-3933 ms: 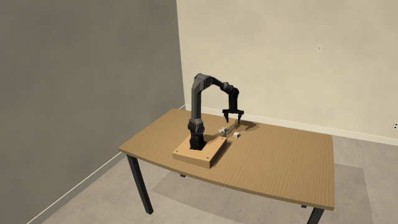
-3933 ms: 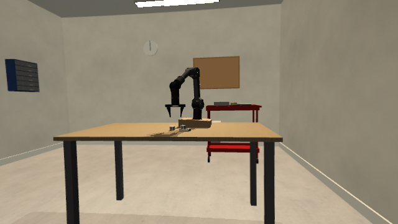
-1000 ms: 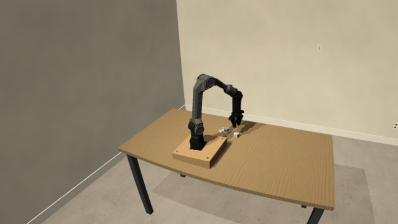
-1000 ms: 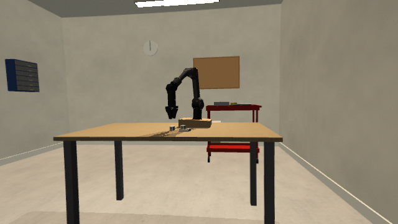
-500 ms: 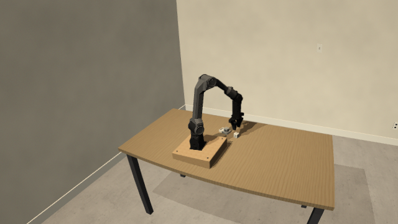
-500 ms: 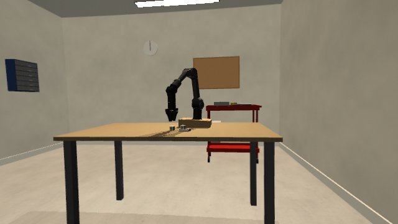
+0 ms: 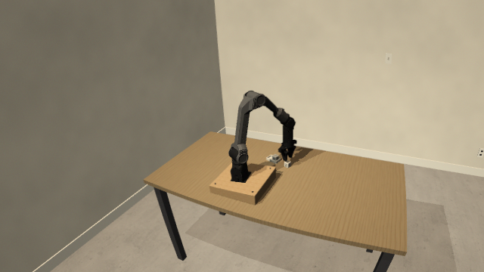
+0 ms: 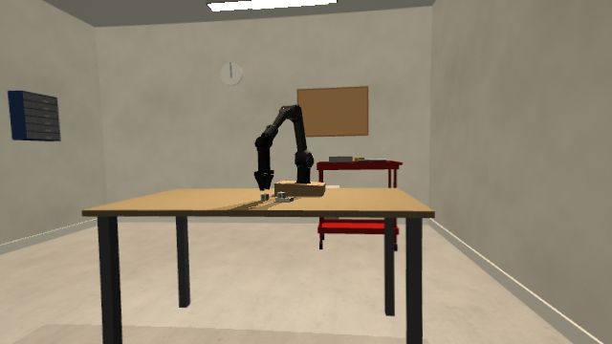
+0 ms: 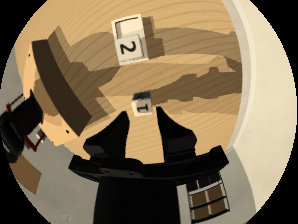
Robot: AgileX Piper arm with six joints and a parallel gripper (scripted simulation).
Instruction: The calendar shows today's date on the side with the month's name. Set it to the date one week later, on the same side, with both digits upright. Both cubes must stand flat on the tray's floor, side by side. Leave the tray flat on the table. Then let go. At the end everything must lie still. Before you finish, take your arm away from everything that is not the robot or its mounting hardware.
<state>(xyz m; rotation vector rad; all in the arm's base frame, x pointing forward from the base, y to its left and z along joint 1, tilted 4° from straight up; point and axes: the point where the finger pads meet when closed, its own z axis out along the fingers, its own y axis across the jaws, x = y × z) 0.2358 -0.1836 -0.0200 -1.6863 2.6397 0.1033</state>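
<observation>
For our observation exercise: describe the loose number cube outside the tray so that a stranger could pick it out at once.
Start at the wooden table and find the black arm's open gripper. Just below its fingertips a small white cube stands alone on the wood. Its top shows a 1; its neighbour, showing a 2, sits in the tray.
</observation>
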